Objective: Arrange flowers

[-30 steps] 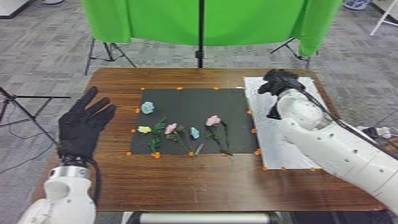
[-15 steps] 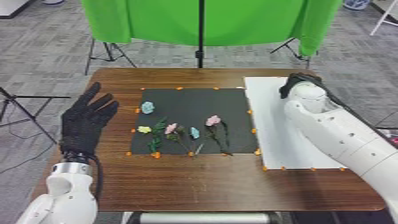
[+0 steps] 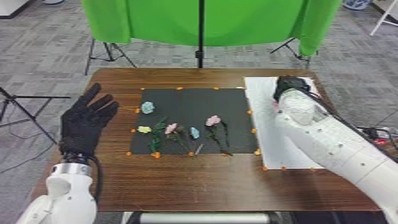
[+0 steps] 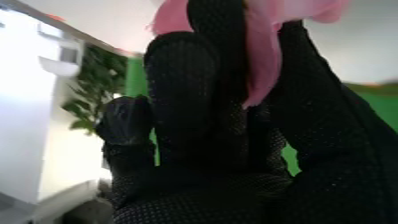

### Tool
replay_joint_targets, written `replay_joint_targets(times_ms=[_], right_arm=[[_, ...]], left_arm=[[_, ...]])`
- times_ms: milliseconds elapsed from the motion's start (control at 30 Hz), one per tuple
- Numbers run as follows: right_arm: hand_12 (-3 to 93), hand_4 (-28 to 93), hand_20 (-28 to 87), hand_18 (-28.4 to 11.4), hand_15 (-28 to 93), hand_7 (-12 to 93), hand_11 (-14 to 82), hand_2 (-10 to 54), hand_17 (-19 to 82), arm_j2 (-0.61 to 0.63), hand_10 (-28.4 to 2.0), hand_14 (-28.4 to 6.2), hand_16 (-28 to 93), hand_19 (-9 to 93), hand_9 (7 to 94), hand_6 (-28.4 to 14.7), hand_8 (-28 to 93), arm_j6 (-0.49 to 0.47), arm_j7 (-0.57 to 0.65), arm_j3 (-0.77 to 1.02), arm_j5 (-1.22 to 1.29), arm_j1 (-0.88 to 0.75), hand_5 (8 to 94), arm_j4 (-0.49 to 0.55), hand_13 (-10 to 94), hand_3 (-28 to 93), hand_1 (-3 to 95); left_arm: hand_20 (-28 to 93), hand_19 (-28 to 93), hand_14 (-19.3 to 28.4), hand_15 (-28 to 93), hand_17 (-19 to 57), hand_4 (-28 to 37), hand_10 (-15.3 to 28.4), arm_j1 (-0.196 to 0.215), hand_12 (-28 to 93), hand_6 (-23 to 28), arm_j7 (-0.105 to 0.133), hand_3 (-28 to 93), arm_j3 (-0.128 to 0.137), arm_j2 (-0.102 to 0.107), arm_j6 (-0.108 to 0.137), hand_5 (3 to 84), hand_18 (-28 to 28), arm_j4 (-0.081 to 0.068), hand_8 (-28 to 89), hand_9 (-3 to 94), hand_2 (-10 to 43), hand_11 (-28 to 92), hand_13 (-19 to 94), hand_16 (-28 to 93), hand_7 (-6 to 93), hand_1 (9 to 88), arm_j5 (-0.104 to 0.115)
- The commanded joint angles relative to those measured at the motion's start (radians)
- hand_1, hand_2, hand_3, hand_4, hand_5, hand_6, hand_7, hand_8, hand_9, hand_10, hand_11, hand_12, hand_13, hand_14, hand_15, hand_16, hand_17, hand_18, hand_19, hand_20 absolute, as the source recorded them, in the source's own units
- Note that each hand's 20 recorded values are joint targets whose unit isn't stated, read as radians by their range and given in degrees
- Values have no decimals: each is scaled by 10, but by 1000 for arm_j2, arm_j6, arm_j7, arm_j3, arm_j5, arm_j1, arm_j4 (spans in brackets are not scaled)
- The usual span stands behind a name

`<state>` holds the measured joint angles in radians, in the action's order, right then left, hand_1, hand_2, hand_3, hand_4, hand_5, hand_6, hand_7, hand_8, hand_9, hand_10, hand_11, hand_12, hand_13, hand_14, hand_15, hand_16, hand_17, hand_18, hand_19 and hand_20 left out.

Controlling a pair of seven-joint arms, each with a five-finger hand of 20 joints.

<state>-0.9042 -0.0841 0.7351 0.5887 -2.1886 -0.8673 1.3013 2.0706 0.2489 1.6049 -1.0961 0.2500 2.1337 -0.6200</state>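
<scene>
My right hand point(image 3: 291, 85) is over the far part of the white sheet point(image 3: 273, 131). In the right wrist view, the black glove of my right hand point(image 4: 209, 135) has its fingers and thumb closed around a pink flower point(image 4: 262, 55). On the black sheet point(image 3: 191, 102) lie a blue flower point(image 3: 147, 107), a yellow flower point(image 3: 144, 129), a pink flower point(image 3: 171, 128), a small blue flower point(image 3: 195, 132) and another pink flower point(image 3: 213, 120), several with green stems. My left hand point(image 3: 82, 127) is left of the black sheet, fingers extended, holding nothing.
Small orange pieces point(image 3: 156, 155) line the edges of both sheets on the brown table point(image 3: 191, 185). Beyond the table's far edge stand a green cloth point(image 3: 160, 22) and a dark pole point(image 3: 200, 52).
My right hand first moved right over the far part of the white sheet, then came back slightly left. My left hand has barely shifted, and the flowers on the black sheet stayed put.
</scene>
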Motion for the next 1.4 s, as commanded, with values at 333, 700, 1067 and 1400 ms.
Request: replay_joint_targets(times_ms=[333, 700, 1067, 1400], right_arm=[[334, -283, 568, -220, 641, 190, 158, -95, 355, 132, -50, -36, 233, 932, 937, 18, 24, 372, 114, -28, -75, -229, 880, 536, 794, 723, 558], [327, -283, 568, -224, 664, 180, 175, -95, 342, 44, -66, -58, 199, 932, 937, 18, 25, 330, 147, -35, -121, -354, 872, 565, 779, 720, 554], [200, -283, 609, -274, 812, 135, 396, -95, 345, 56, -119, -133, 185, 932, 841, 5, -118, 322, 241, 13, -226, -403, 783, 601, 694, 674, 313], [212, -272, 656, -274, 870, 116, 479, -54, 337, 76, -154, -153, 199, 932, 793, -14, -112, 477, 75, 355, 212, -623, 723, 784, 663, 663, 211]], left_arm=[[110, 572, 266, 542, -89, -248, 202, 26, 106, 80, -21, 776, 20, -28, -38, 368, 260, -3, -96, 353, 100, 274, 256, -93, 114, 251, -19], [110, 572, 266, 543, -89, -250, 202, 28, 106, 81, -48, 778, 25, -53, -45, 368, 260, -2, -96, 354, 99, 273, 257, -93, 115, 251, -34], [109, 572, 267, 548, -89, -248, 204, 50, 107, 82, -71, 780, 34, -69, -47, 369, 260, 6, -96, 356, 100, 277, 260, -93, 114, 251, -44], [109, 572, 268, 549, -89, -248, 204, 60, 106, 82, -73, 777, 32, -73, -54, 370, 260, 1, -96, 356, 101, 277, 259, -94, 115, 251, -43]])
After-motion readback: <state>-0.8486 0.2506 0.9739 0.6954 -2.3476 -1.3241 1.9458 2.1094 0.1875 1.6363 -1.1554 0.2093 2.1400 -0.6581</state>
